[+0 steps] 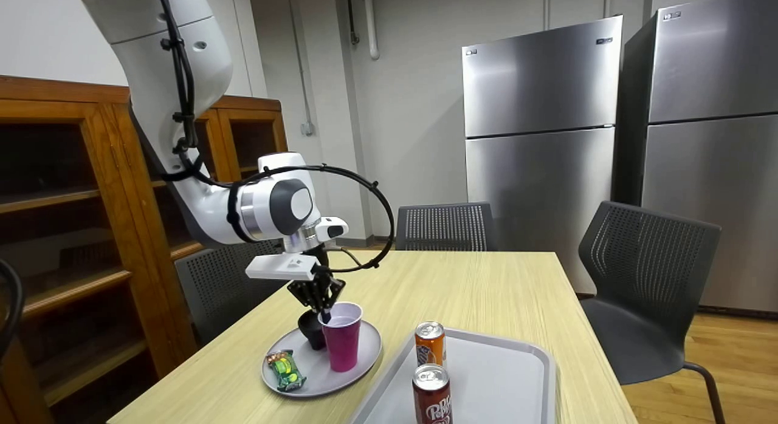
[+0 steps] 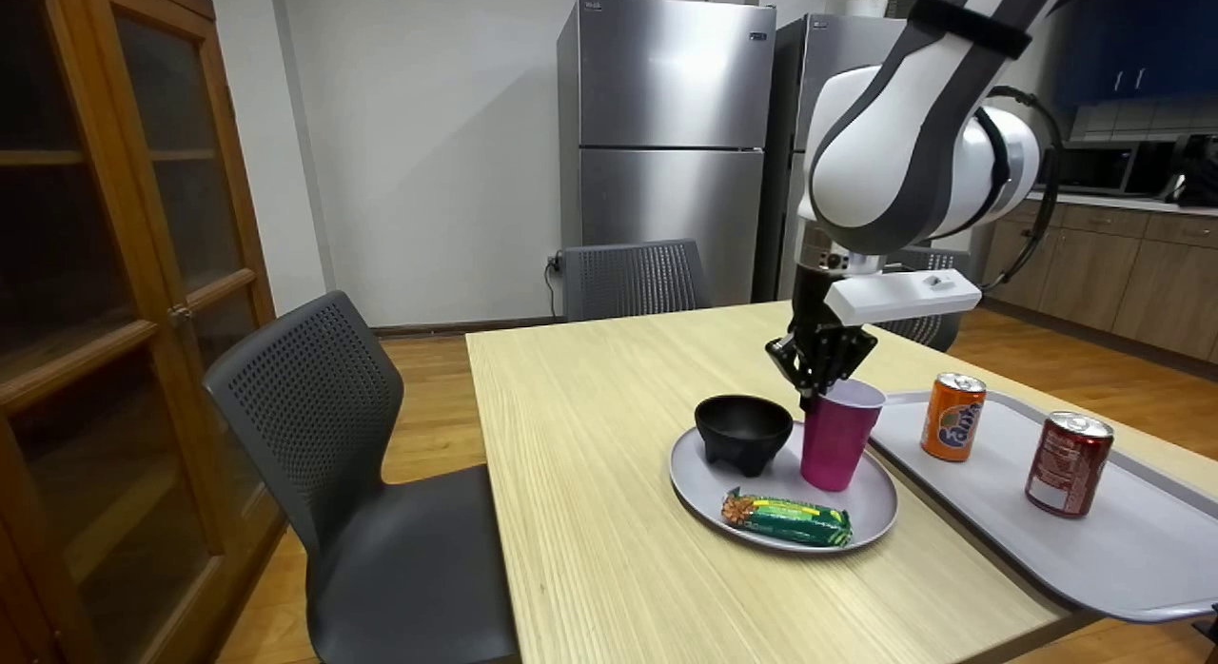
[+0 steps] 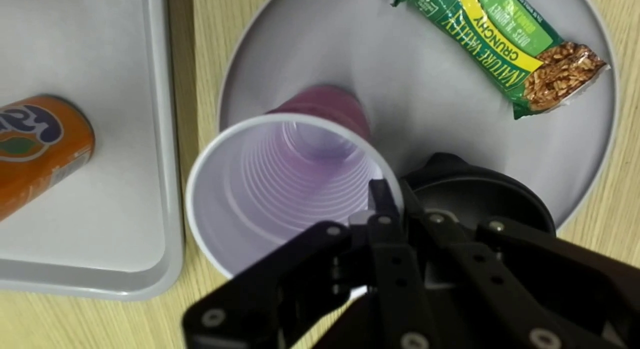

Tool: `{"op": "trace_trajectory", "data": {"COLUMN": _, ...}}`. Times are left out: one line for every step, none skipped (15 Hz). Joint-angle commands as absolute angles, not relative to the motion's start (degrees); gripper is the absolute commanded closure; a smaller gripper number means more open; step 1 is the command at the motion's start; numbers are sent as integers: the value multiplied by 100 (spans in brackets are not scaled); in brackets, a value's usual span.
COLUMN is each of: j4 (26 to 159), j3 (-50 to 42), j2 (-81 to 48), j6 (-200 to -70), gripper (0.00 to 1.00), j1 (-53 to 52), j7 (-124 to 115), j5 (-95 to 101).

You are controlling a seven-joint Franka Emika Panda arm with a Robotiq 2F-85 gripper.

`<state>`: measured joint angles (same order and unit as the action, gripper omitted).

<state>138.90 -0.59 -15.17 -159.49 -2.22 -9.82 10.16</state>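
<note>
Pincer clamps cup rim (bowl close).

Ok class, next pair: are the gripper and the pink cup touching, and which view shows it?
Touching: the wrist view shows the gripper closed on the rim of the pink cup, one finger inside the cup and the other outside.

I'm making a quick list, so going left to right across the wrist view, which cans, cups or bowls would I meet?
Orange Fanta can, cut off by the picture's edge, then pink cup, then black bowl.
</note>
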Motion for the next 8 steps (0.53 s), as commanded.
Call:
{"op": "trace_trajectory", "data": {"j4": 13922, "j3": -103, "j2": -1319, "j6": -15787, "gripper": 99, "j1": -258, "j7": -788, "j5": 896}}
{"op": "trace_trajectory", "data": {"j4": 13937, "j3": -146, "j2": -1236, "j6": -15696, "gripper": 99, "j1": -295, "j7": -835, "j5": 976}}
{"op": "trace_trajectory", "data": {"j4": 13959, "j3": -160, "j2": -1137, "j6": -15601, "gripper": 99, "j1": -316, "j7": -842, "j5": 1022}}
{"op": "trace_trajectory", "data": {"j4": 13977, "j3": -142, "j2": -1063, "j6": -15540, "gripper": 99, "j1": -308, "j7": -800, "j5": 1020}}
{"op": "trace_trajectory", "data": {"j4": 13992, "j3": -155, "j2": -957, "j6": -15427, "gripper": 99, "j1": -333, "j7": -806, "j5": 1090}}
{"op": "trace_trajectory", "data": {"j4": 13998, "j3": -178, "j2": -865, "j6": -15307, "gripper": 99, "j1": -361, "j7": -846, "j5": 1186}}
{"op": "trace_trajectory", "data": {"j4": 14015, "j3": -174, "j2": -742, "j6": -15170, "gripper": 99, "j1": -378, "j7": -863, "j5": 1273}}
{"op": "trace_trajectory", "data": {"j4": 14037, "j3": -148, "j2": -631, "j6": -15077, "gripper": 99, "j1": -377, "j7": -858, "j5": 1327}}
